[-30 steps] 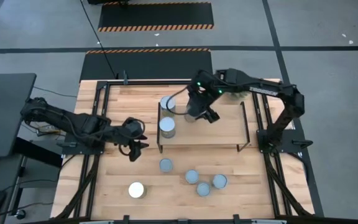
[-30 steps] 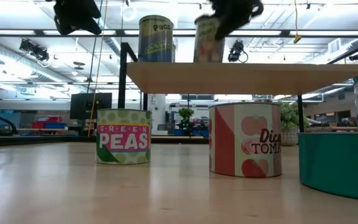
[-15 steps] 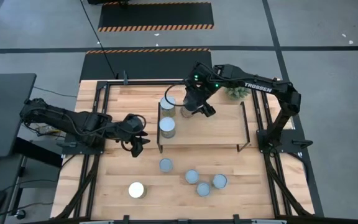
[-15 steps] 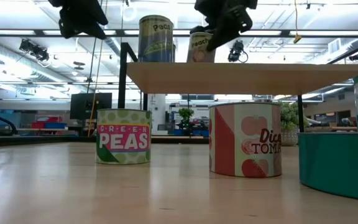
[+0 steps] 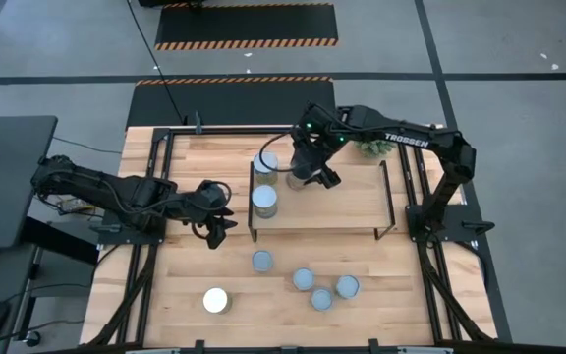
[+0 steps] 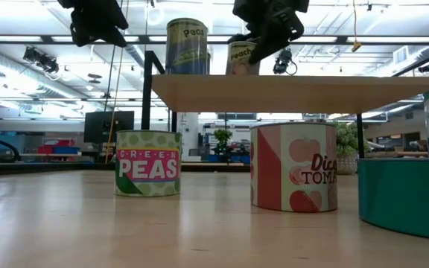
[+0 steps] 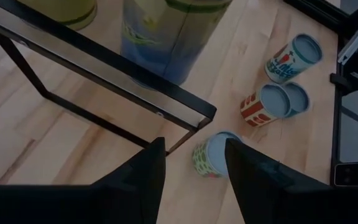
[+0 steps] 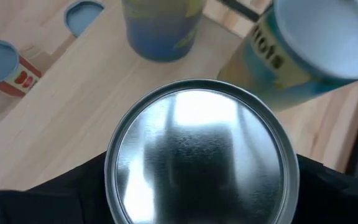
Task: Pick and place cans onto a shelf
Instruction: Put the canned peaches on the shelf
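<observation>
The right gripper [image 5: 308, 173] is pinching a can [image 8: 199, 148] between its fingers at the back left part of the shelf [image 5: 357, 202]. In the right wrist view the shiny metal lid is filling the space between the two dark fingers. In the low view this held can [image 6: 242, 57] is sitting at or just above the board's top, partly hidden by the gripper [image 6: 268, 30] — whether it is touching the wood cannot be told. Compared with half a second ago almost nothing is changing: the arm is holding the same place over the shelf, while a second ago the can was standing a little further right along the board.

Just beside the held can, on its left, another can [image 5: 266, 162] is standing at the shelf's back left corner, and a third [image 5: 264, 202] is standing at the front left edge. The whole right half of the board is lying bare, with open room up to the black frame [image 5: 388, 197] at the right end.

The left gripper [image 5: 216, 228] is hovering over the table [image 5: 165, 295] just left of the shelf's front left leg, its fingers [image 7: 143, 177] spread apart and holding nothing; it has barely shifted.

In front of the shelf four cans are lying loose on the table — one [image 5: 262, 261] nearest the shelf, three [image 5: 321, 286] grouped close together to its right — and a white-topped one [image 5: 215, 300] is standing well apart near the front left.
</observation>
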Motion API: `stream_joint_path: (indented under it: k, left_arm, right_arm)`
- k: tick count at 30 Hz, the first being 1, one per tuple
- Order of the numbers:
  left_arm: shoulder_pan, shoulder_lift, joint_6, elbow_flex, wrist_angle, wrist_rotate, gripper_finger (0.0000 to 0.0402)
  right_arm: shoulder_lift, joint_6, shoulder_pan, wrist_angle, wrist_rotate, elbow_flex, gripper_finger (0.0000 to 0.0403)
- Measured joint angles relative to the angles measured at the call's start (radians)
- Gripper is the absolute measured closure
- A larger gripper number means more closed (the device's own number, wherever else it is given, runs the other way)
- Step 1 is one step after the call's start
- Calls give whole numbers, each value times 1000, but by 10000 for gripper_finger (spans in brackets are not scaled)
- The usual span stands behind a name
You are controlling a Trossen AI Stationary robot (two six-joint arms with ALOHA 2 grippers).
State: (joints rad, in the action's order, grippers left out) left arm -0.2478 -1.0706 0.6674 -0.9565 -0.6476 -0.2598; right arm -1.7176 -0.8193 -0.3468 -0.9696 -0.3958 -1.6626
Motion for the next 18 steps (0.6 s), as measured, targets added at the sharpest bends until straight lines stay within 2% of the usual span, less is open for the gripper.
stream_joint_path:
  k: [9, 18]
  left_arm:
    - [0, 0, -6, 0, 0, 22, 230]
    - [0, 0, -9, 0, -2, 22, 230]
  right_arm:
    - [0, 61, 25, 50, 43, 22, 7]
    - [0, 85, 36, 65, 49, -27, 4]
